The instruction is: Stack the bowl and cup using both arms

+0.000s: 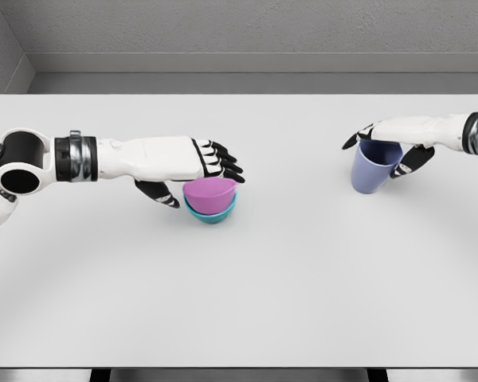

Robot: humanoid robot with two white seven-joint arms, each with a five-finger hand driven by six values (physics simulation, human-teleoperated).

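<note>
A pink bowl (208,192) sits slightly tilted inside a teal bowl (213,214) left of the table's middle. My left hand (202,183) hovers over the pair. Its fingers (223,162) stretch across the pink bowl's back rim, while the thumb stays apart to the left, so the hand is open. At the right, a lavender-blue cup (373,173) stands mouth up, tipped a little. My right hand (374,156) is shut on its rim from above. Whether the cup's base touches the table is unclear.
The white table (247,302) spreads wide in front of and between the two hands. A grey wall runs behind the table's far edge, and the near edge lies at the bottom of the view.
</note>
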